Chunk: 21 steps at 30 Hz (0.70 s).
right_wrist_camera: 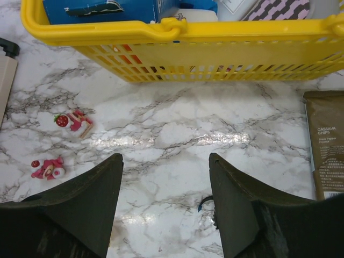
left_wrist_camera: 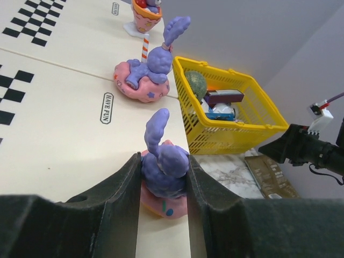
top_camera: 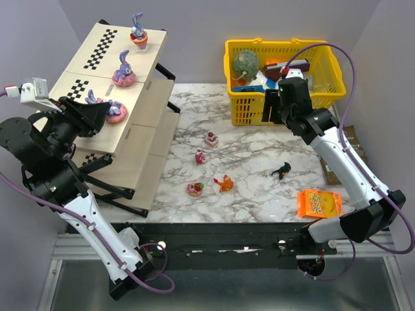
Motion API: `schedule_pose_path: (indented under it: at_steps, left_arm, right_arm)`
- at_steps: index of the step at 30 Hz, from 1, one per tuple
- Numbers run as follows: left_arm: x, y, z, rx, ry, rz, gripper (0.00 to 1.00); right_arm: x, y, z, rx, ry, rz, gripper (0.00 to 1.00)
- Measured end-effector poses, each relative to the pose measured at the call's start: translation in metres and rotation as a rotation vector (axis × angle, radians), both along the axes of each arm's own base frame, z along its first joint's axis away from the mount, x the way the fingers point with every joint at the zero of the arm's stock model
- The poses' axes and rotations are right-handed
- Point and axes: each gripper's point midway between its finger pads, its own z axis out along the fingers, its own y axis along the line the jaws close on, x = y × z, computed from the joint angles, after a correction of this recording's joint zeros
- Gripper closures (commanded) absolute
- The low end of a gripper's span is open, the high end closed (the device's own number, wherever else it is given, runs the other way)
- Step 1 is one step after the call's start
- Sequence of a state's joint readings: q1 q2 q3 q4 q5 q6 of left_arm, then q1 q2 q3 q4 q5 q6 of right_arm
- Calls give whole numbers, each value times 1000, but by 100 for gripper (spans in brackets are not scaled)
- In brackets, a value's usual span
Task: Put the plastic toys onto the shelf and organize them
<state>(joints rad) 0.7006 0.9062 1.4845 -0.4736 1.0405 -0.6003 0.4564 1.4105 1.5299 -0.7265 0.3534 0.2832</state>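
Left gripper (left_wrist_camera: 164, 171) clamped on a purple rabbit toy (left_wrist_camera: 167, 158), its doughnut base on the shelf (top_camera: 139, 103). I count two more rabbits (top_camera: 124, 70) upslope, three total. Five loose toys (top_camera: 200, 156) on the marble table (top_camera: 259, 142). Right gripper (right_wrist_camera: 164, 160) open above it.

Bare marble (right_wrist_camera: 177, 121) opens below the right tool (right_wrist_camera: 165, 161); the yellow basket (right_wrist_camera: 215, 59) blocks beyond.
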Motion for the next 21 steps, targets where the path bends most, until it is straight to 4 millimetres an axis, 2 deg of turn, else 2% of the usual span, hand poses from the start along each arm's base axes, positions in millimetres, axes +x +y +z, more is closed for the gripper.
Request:
schedule_pose_path:
  at_steps: [4,12,14,21]
  left_arm:
    - [0,5,-7,8,28,35,36]
    - [5,15,-10,4,68,84,21]
    - [4,16,-6,10,64,93,15]
    - [-5,11,21,57,4,119,12]
  right_arm:
    - [2,0,1,1,-2,-2,27]
    - [3,0,-1,2,4,-1,27]
    - [3,0,-1,2,4,0,26]
    - [2,6,4,16,-1,36,24]
